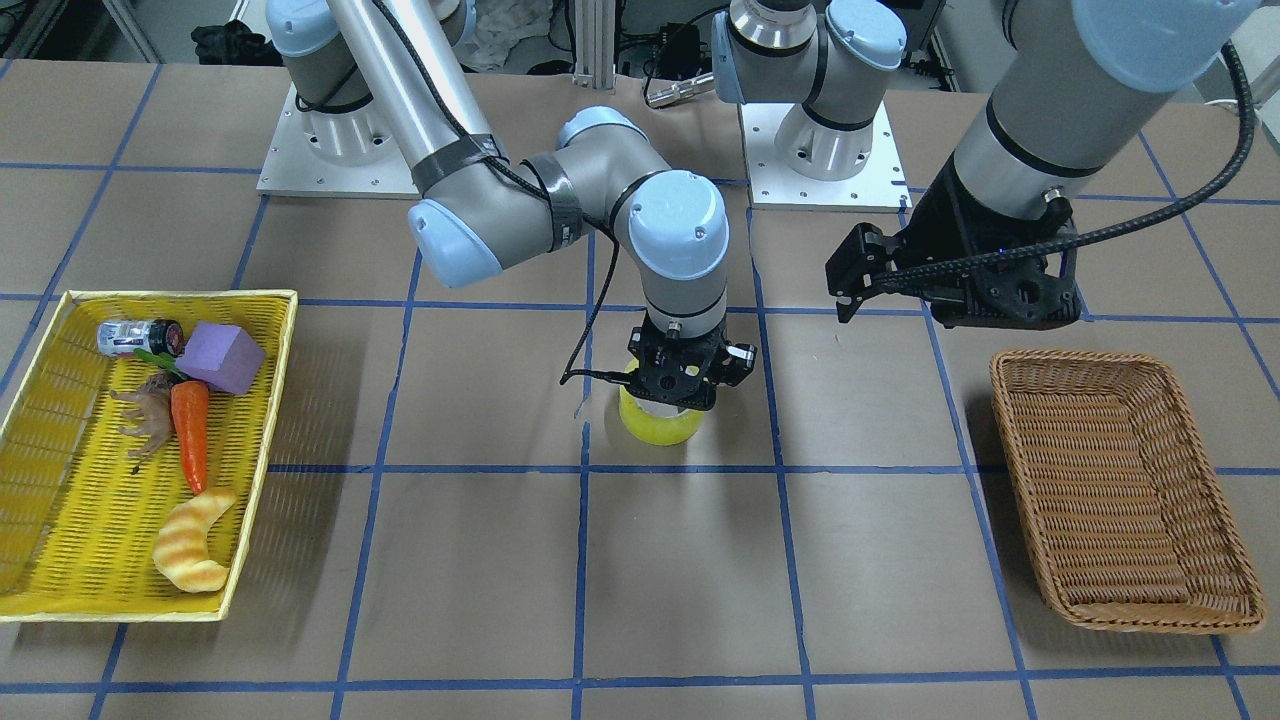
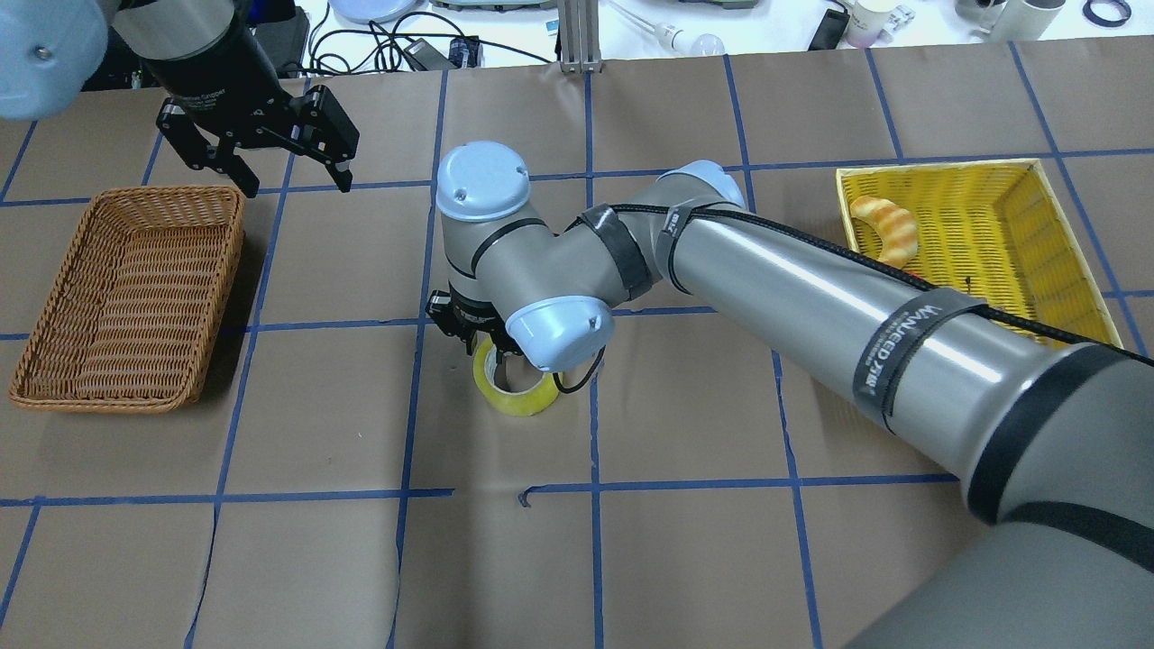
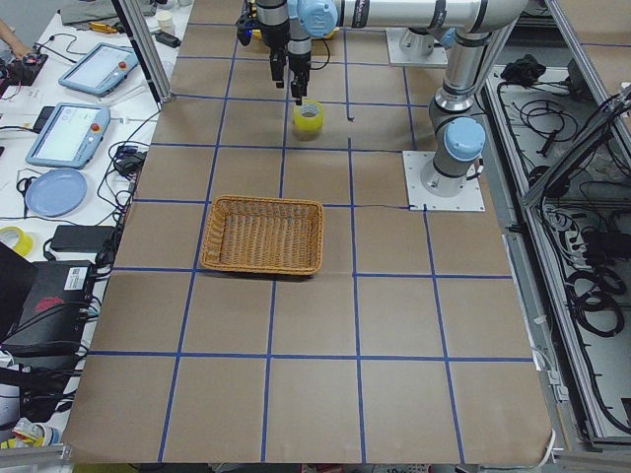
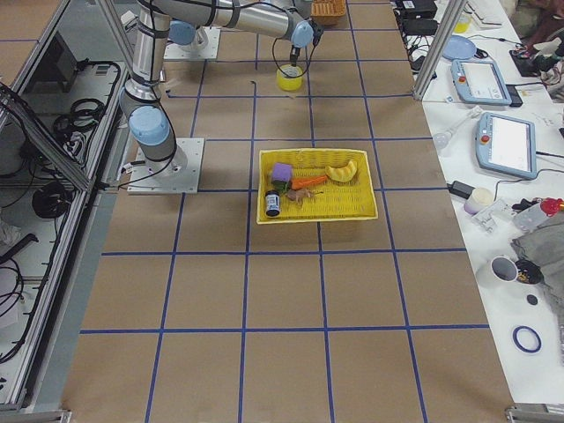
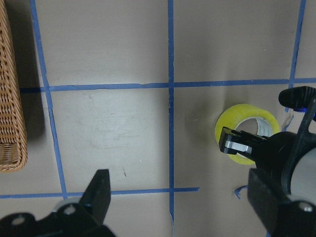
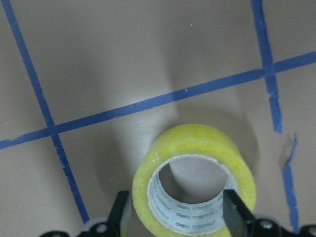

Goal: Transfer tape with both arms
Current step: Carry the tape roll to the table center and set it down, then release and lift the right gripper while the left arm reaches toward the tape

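Note:
The tape (image 1: 655,428), a yellow roll with a white core, lies flat on the table near its middle, and also shows in the overhead view (image 2: 518,401). My right gripper (image 6: 177,207) points straight down over it. Its jaws are apart: one finger is just outside the roll's (image 6: 197,140) wall, the other over the core's opposite edge. My left gripper (image 2: 293,185) hangs open and empty above the table, between the roll and the wicker basket (image 2: 135,191). In the left wrist view the roll (image 5: 232,121) lies ahead to the right.
The brown wicker basket (image 1: 1000,370) has nothing in it. A yellow tray (image 1: 180,296) on the other side holds a croissant toy (image 1: 195,545), a carrot (image 1: 190,430), a purple block (image 1: 220,355) and a small can (image 1: 135,335).

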Motion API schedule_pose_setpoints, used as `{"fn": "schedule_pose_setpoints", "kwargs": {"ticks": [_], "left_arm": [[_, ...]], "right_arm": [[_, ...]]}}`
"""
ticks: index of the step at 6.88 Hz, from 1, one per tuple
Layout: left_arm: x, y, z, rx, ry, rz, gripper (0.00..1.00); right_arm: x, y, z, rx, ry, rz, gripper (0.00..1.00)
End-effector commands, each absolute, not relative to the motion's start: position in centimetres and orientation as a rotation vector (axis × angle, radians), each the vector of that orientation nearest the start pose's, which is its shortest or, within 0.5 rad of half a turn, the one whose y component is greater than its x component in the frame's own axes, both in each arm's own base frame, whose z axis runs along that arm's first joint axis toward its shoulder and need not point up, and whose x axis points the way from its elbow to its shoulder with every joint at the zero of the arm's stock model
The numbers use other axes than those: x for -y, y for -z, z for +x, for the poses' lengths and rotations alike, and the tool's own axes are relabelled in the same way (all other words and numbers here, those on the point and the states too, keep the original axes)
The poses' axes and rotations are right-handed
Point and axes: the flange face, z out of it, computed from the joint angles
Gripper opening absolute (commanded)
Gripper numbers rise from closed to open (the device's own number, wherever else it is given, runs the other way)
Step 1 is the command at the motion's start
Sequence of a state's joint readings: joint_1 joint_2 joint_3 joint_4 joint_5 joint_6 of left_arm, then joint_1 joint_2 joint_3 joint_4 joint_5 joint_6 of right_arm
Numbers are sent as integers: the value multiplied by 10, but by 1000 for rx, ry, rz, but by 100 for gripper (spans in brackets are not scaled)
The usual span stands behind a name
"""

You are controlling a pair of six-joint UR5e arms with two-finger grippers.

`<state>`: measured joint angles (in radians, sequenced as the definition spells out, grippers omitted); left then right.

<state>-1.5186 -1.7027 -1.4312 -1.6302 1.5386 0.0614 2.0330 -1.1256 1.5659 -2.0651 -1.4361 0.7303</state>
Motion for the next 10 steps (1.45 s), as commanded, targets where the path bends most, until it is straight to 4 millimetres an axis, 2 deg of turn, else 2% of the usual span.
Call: {"fn": "schedule_pose_setpoints", "kwargs": {"ticks": [1,2,3,4,5,6,7,9,10], "left_arm": [[549,-482,-108,-3177,-80,13,100],[549,-479,-111,-3185,-89,13,100],[545,-471,-114,-3186,-116,7,100],[537,-459,-132,-3181,-154,55,100],[528,-456,-162,-3164,-154,49,100],[524,-440,-181,-3156,-194,43,100],[527,-417,-188,-3168,-165,-63,100],[513,-341,-195,-3177,-92,-60,100],[499,-303,-194,-3182,-56,-62,100]], "right_arm": [[551,-343,294,-3034,-38,320,100],[566,-368,228,-3105,25,299,100],[572,-389,172,-3116,31,285,100],[564,-411,132,-3126,14,257,100],[552,-431,114,-3158,15,178,100],[539,-456,112,-3169,69,174,100],[532,-464,116,-3162,96,183,100],[526,-462,116,-3154,33,168,100],[521,-471,120,-3138,55,157,100]]}}
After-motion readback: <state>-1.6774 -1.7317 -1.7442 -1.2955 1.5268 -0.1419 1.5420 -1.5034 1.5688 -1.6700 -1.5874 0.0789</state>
